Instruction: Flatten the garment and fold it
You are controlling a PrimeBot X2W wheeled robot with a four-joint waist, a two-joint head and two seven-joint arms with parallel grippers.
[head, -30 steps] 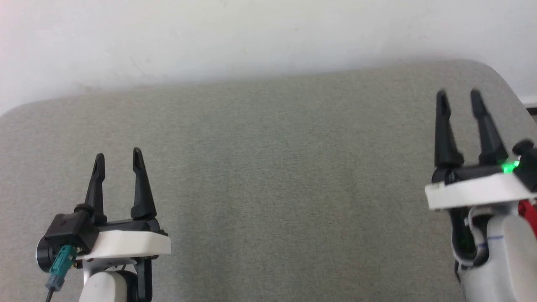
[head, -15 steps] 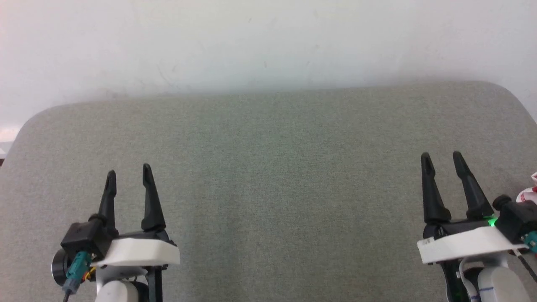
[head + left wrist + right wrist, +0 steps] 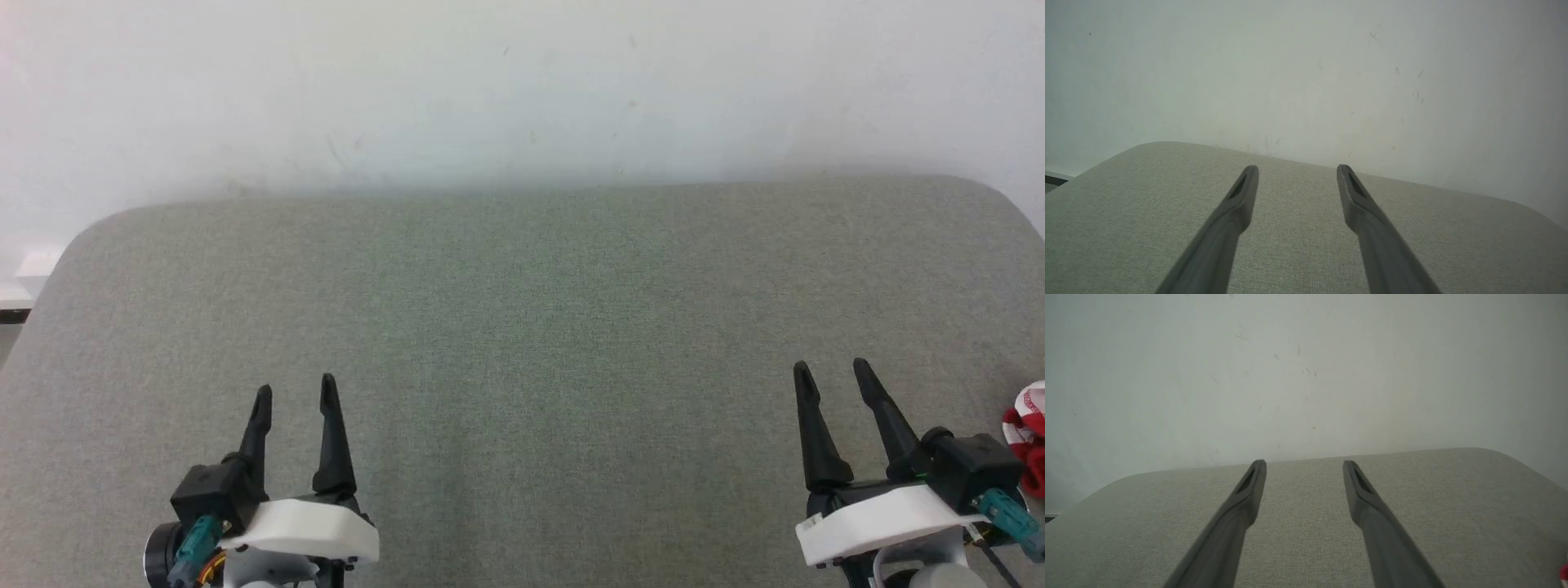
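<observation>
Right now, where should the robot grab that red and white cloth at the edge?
Probably the garment's bunched near fold, with the open right gripper coming from its left. It lies crumpled at the grey surface's right edge, mostly out of frame, so other holds can't be judged.

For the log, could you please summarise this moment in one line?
left gripper: open, empty | right gripper: open, empty | garment: far right, untouched

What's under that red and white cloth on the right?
The red-and-white fabric garment lies on the grey fabric-covered table. Most of it is cut off at the picture's edge.
</observation>
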